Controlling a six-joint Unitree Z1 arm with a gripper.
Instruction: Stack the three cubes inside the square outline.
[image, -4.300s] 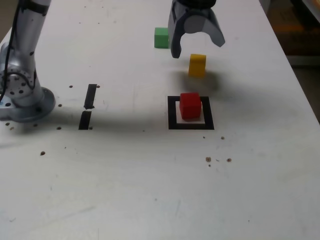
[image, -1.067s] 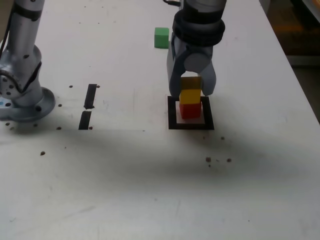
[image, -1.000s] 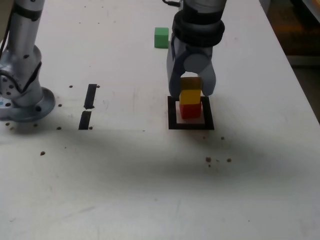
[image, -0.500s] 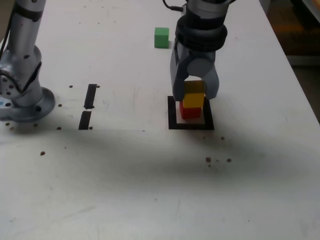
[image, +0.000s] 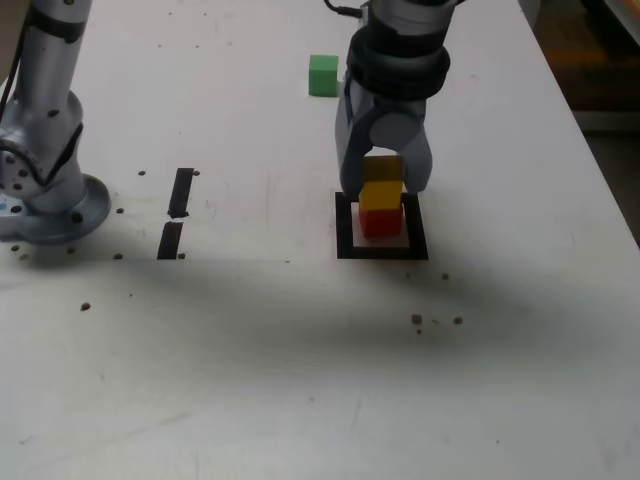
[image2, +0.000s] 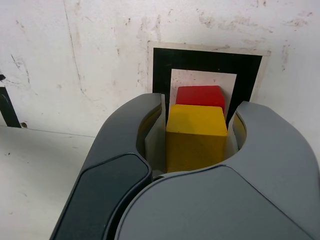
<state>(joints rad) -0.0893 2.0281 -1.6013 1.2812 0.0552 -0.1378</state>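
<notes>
Tool (image2: 196, 122): fingers pinching the yellow cube (image2: 196, 135).
Red cube (image: 381, 221): below the tool, inside the square outline (image: 382, 253).
Risk: yellow released off-centre, or lowered askew, could topple; pressing down could shove red.
Risk: fingers spreading unevenly might drag yellow.
Green cube (image: 323, 76): on the bench (image: 240, 370), behind the tool toward the exterior view's left, well apart.
Black strips (image: 176, 213): farther left in that view, obstructing nothing.
</notes>
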